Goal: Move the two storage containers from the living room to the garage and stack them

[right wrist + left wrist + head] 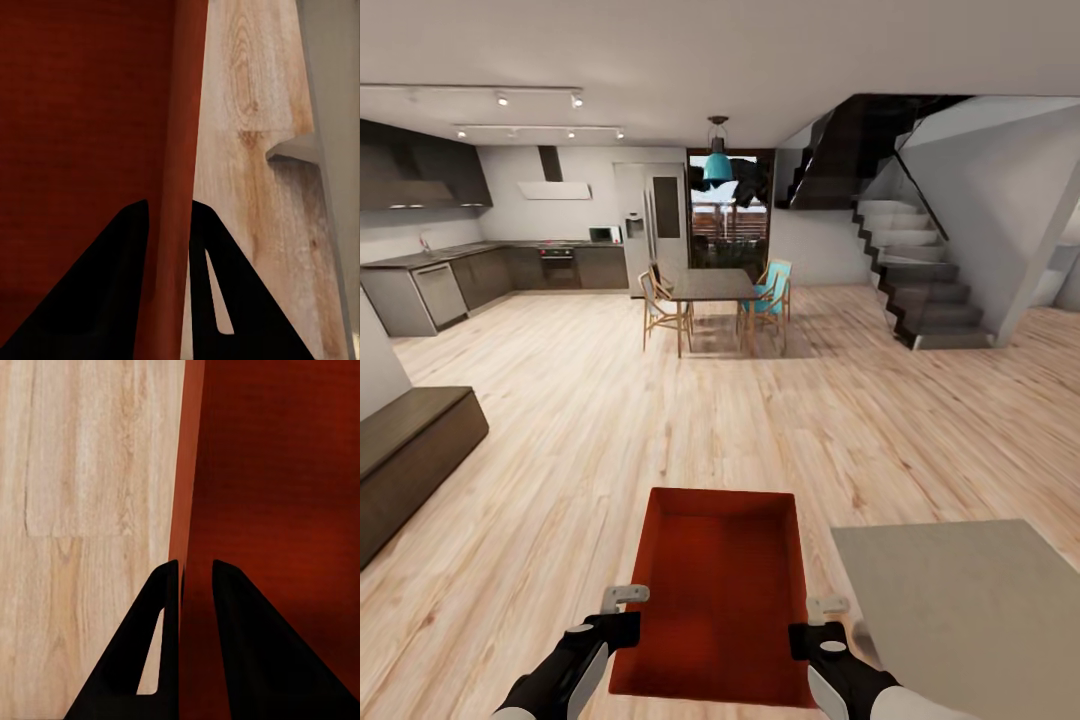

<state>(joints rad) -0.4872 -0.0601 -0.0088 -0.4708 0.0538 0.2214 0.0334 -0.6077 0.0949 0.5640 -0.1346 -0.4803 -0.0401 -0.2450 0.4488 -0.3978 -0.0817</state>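
Both grippers are pinching one storage container (718, 590): left gripper (622, 610) clamping the left wall, right gripper (818, 622) the right wall. Bin is hanging between them over wood planks (660, 420), long axis running forward, equally near both arms.

An orange-red storage container (720, 590) sits over pale wood-plank floor (660, 430) with visible grain. Black grippers, left (195, 577) and right (169, 217); a turquoise chair (772, 290) beyond.

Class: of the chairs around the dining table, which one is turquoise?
The chair on the right of the dining table. It is turquoise; the chair on the left is bare wood.
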